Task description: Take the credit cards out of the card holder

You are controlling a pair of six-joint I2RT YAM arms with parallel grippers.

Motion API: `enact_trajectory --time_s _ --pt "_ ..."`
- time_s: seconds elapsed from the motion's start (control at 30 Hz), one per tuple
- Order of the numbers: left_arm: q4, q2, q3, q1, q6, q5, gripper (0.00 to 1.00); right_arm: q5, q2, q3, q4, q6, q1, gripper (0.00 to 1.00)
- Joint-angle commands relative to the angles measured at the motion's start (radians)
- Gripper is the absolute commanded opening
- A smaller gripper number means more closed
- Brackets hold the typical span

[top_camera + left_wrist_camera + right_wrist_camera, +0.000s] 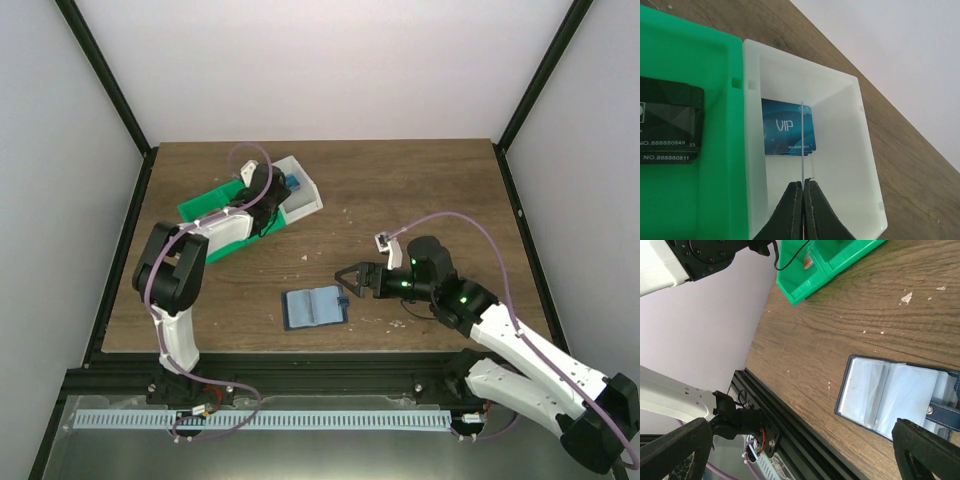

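The card holder [313, 307] lies spread open by the middle of the worktop's near edge, its pale sleeves looking empty, with the right gripper [343, 284] gaping wide just to its right. Toward the far-left corner, the green tray [690, 50] holds black cards [670, 120] and the white tray [840, 165] holds blue VIP cards [785, 130]. Over these the left gripper [802, 184] pinches a thin card [802, 145] edge-on, so the task seems nearly done, with only this card left to drop.
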Motion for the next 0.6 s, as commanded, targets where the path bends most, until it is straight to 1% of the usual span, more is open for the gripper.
enact_trajectory --time_s 0.0,0.2,0.57 --pt "0.037 0.028 0.051 0.015 -0.031 0.024 0.00 0.024 -0.014 0.043 -0.024 -0.019 -0.005 1.00" --pt "0.017 0.076 0.113 0.020 -0.015 0.028 0.00 0.031 -0.019 0.041 -0.034 -0.018 -0.005 1.00" --pt "-0.010 0.137 0.173 0.031 -0.031 0.024 0.01 0.052 -0.028 0.047 -0.044 -0.028 -0.005 1.00"
